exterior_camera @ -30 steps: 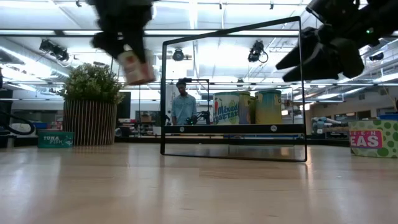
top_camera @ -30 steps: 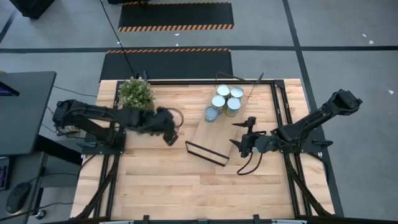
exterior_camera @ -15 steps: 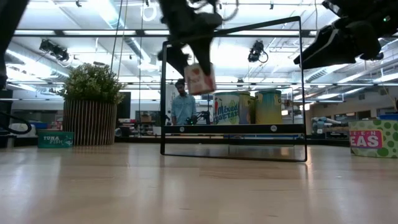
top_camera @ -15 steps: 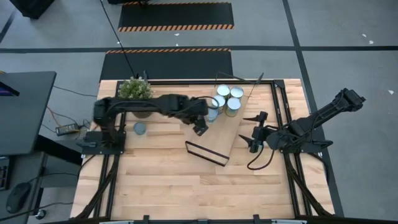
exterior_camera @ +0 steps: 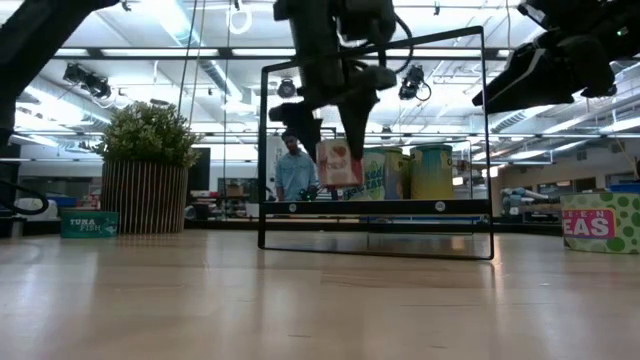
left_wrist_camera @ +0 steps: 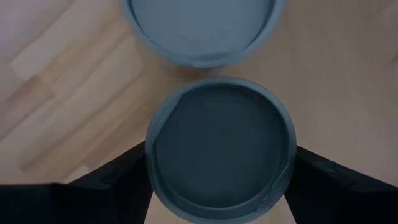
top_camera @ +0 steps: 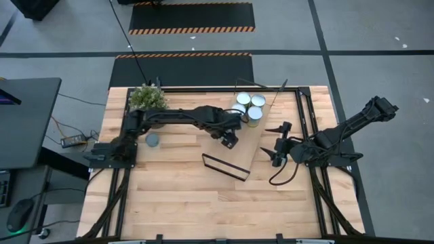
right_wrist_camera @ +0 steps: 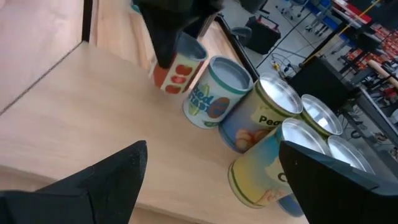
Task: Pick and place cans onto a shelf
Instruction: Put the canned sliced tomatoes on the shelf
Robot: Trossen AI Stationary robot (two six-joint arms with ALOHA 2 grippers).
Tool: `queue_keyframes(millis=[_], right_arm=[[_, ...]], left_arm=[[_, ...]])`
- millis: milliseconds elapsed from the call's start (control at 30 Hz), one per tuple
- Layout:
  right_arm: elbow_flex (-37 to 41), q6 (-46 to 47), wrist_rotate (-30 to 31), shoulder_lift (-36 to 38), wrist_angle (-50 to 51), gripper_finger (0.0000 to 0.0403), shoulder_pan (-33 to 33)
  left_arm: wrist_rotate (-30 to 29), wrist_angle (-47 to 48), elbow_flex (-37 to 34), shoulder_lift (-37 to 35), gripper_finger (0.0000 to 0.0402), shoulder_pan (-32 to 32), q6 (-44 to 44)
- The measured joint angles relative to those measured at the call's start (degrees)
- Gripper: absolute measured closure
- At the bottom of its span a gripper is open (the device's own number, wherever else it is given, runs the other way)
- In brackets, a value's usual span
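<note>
Your shelf lies slantwise mid-table, its far end crowded with cans, its near end bare. The left gripper, clamped on a red-labelled can, hangs just beside them; lowering there could topple one. The right gripper waits wide open, empty, off the shelf's right edge.

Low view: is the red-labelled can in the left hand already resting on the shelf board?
No. The left hand holds the red-labelled can in the air, its base clearly above the light-wood shelf board.
</note>
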State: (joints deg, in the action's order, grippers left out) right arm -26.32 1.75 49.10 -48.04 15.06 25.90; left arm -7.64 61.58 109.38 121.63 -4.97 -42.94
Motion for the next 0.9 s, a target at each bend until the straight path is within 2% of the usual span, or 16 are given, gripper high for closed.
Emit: queue_keyframes(millis=[433, 733, 900], right_arm=[[0.0, -0.2, -0.8, -0.4, -0.4, 0.0030, 0.0], [0.0, -0.4, -1.0, -0.4, -0.9, 0.0030, 0.0], [0.0, -0.4, -1.2, -0.4, -0.9, 0.0030, 0.0]], left_arm=[[-0.5, -2.9, -0.1, 3.1, 0.0090, 2.4, 0.5], [-0.9, -6.4, 0.0, 3.0, 0.0088, 2.7, 3.8], [0.9, -7.5, 0.0, 3.0, 0.0088, 2.7, 7.6]])
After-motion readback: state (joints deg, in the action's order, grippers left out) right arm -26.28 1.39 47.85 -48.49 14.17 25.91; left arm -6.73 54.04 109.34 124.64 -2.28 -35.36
